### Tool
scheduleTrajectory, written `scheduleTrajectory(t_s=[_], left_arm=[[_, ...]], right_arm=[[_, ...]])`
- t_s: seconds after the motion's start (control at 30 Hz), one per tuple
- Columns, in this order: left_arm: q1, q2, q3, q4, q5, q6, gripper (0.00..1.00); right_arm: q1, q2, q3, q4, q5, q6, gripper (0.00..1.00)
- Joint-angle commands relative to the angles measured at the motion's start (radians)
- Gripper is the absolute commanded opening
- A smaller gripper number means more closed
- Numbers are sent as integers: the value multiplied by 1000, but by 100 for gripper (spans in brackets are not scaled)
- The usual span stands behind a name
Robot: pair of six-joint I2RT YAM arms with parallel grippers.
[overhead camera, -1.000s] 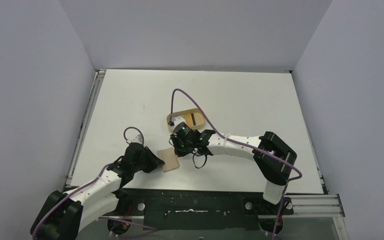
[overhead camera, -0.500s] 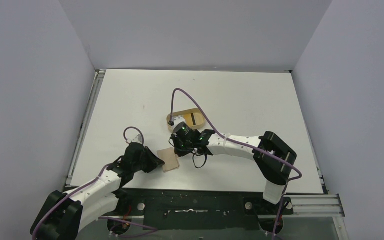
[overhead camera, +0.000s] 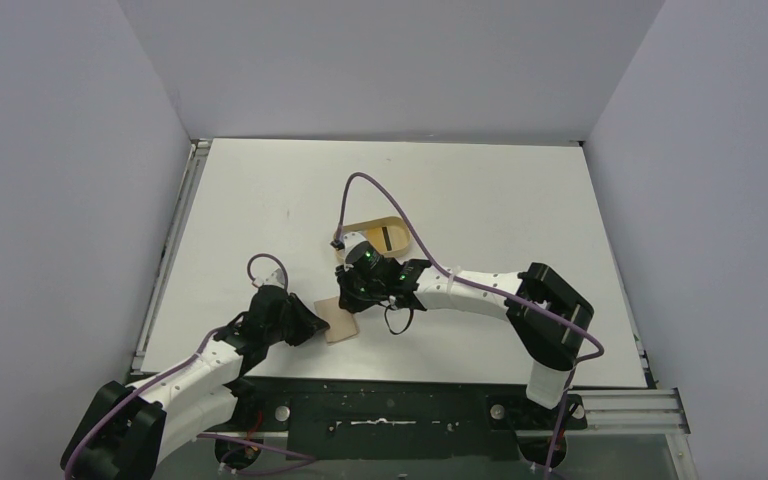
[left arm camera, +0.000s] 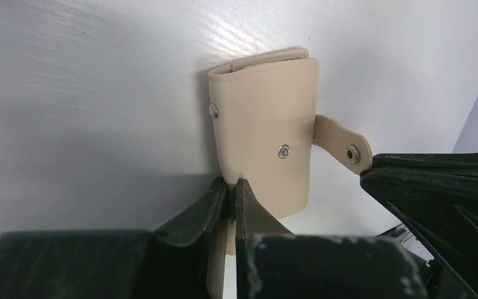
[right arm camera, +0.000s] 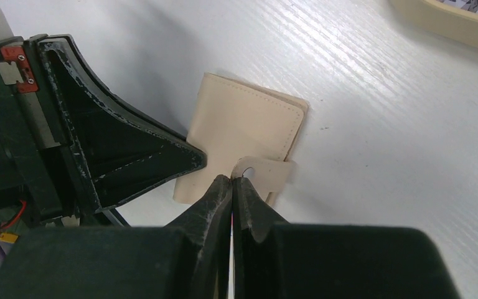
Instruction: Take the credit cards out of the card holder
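The tan card holder (overhead camera: 343, 326) lies folded shut on the white table near the front edge. My left gripper (left arm camera: 231, 183) is shut on the near edge of the card holder (left arm camera: 264, 134), coming from its left. The short strap tab (left arm camera: 341, 142) with its snap sticks out to the side. My right gripper (right arm camera: 231, 178) is shut on the tip of that strap tab (right arm camera: 267, 172), reaching in from the right (overhead camera: 351, 299). The card holder (right arm camera: 244, 132) rests flat between both grippers. The credit cards are hidden.
An oval tan tray (overhead camera: 366, 227) with a raised rim sits just behind the right gripper, its edge at the top right of the right wrist view (right arm camera: 448, 20). A purple cable (overhead camera: 360, 182) arches above it. Grey walls stand close on the left, back and right.
My right gripper's jaws have come together on the strap tab, and its wrist has shifted slightly toward the card holder. The left arm has held still.
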Motion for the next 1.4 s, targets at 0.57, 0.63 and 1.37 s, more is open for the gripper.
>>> scheduleTrajectory(t_s=[0.57,0.63,1.37], left_arm=[[4,1,3,-29,2,11,0],[5,8,4,-23,4,11,0],[8,62,23,-17,15,17,0]], right_arm=[[9,-47,47,34,-106,-55,39],[8,-76,88,-14,-91,-74,40],[4,56,260,-390,229,-124,35]])
